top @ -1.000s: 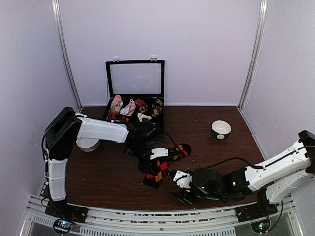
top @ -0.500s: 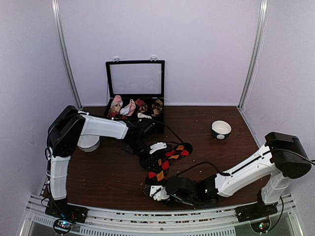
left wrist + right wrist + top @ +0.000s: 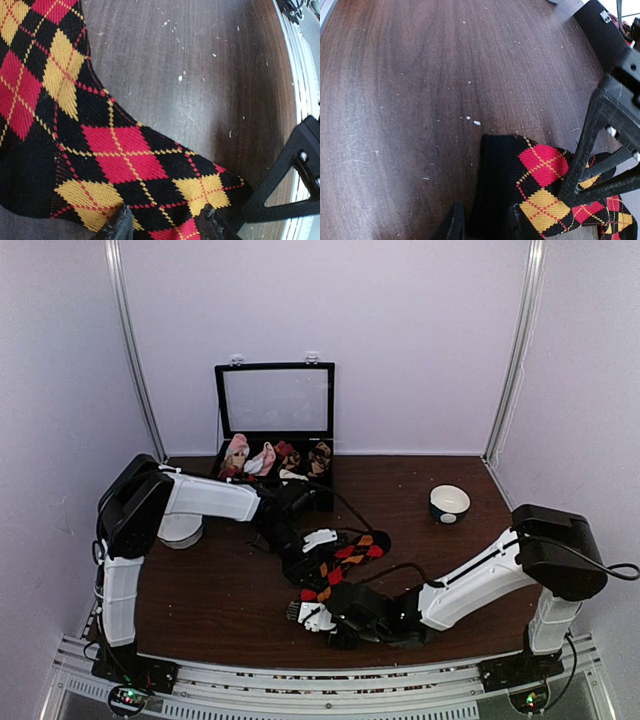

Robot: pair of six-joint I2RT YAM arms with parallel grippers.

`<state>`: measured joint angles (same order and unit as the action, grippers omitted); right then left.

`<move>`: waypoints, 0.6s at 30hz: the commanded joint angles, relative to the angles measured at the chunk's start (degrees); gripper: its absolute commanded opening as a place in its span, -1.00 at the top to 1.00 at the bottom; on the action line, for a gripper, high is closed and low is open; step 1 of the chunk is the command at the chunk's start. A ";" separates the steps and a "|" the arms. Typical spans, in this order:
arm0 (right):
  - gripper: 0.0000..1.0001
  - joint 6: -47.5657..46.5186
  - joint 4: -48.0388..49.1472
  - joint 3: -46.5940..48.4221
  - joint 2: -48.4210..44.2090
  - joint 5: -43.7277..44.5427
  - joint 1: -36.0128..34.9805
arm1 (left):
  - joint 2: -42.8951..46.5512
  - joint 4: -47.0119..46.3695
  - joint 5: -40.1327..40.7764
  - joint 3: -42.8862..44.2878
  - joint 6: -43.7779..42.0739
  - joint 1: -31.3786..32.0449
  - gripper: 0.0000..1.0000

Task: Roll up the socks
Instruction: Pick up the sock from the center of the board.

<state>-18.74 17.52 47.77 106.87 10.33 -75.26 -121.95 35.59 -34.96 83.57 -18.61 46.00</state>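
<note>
The socks, black argyle with red and orange diamonds, lie stretched diagonally on the dark wood table. My left gripper sits over their middle. In the left wrist view its fingertips stand partly apart and press on the patterned fabric that spans my left gripper. My right gripper is at the near end. There the plain black cuff fills the narrow space of my right gripper. Each gripper's black frame shows in the other wrist view.
An open black case with pink, white and brown sock bundles stands at the back. A dark bowl with a white inside sits far right. A white round object lies under the left arm. The table's front rail runs just in front of my right gripper.
My right arm swung left to the socks' near end and its jaws narrowed around the black cuff. The left gripper barely moved and the socks lie much as before.
</note>
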 commanded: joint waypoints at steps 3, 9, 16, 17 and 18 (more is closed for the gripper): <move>0.47 3.93 -5.47 -1.57 2.08 -2.56 2.18 | 0.95 4.77 -0.10 -0.56 -3.00 -2.22 -0.06; 0.77 5.02 -7.56 -1.30 2.64 -6.98 3.19 | 5.44 5.09 -1.28 -2.59 -4.13 -4.57 -0.46; 1.00 5.55 -11.45 1.93 2.72 -12.05 3.89 | 11.06 5.34 -1.05 -4.89 -6.62 -6.20 -0.64; 1.00 5.36 -12.06 2.21 2.48 -12.51 3.90 | 11.86 5.26 -1.57 -5.51 -6.91 -6.64 -0.67; 1.00 5.15 -12.59 2.52 2.24 -12.56 3.90 | 12.44 5.25 -2.21 -6.20 -7.18 -7.03 -0.70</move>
<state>-14.24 13.69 49.87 107.35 1.76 -71.64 -113.71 40.45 -35.42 79.46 -23.27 40.18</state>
